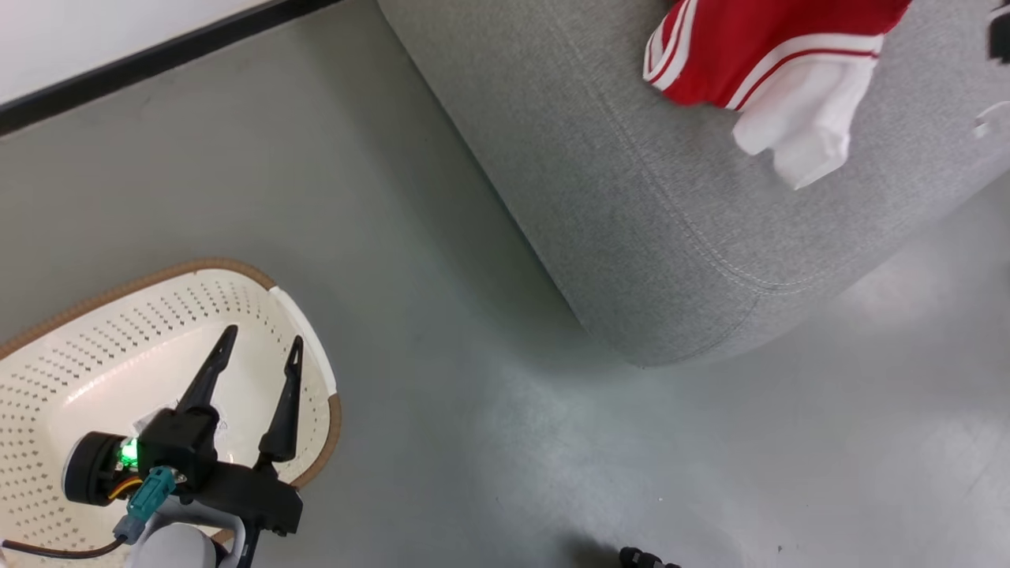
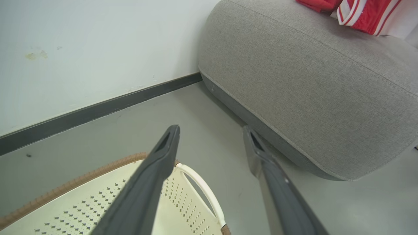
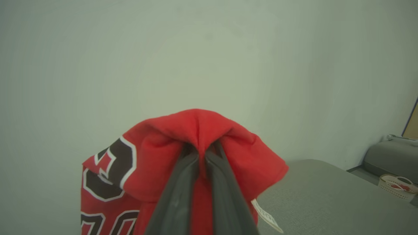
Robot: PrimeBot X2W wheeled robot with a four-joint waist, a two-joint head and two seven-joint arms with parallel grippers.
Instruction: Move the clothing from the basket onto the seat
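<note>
Two red pieces: striped garment (image 1: 757, 47) on the seat (image 1: 631, 197), numbered garment (image 3: 153, 169) pinched in the right hand (image 3: 203, 148).
Clamps shut on a bunched fold, cloth hanging toward 6 o'clock, seat at 4 o'clock of that hand in the wrist view: probably calls for a carry that way, then release. Holds the left hand (image 1: 263, 338) spread wide and empty above the basket (image 1: 118, 331), 8 o'clock in the head view.

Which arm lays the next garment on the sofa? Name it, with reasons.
Right: the right fingers are shut on the red soft-fabric garment by the grey woven sofa; the left fingers hang open, empty, over the cream perforated plastic basket.
</note>
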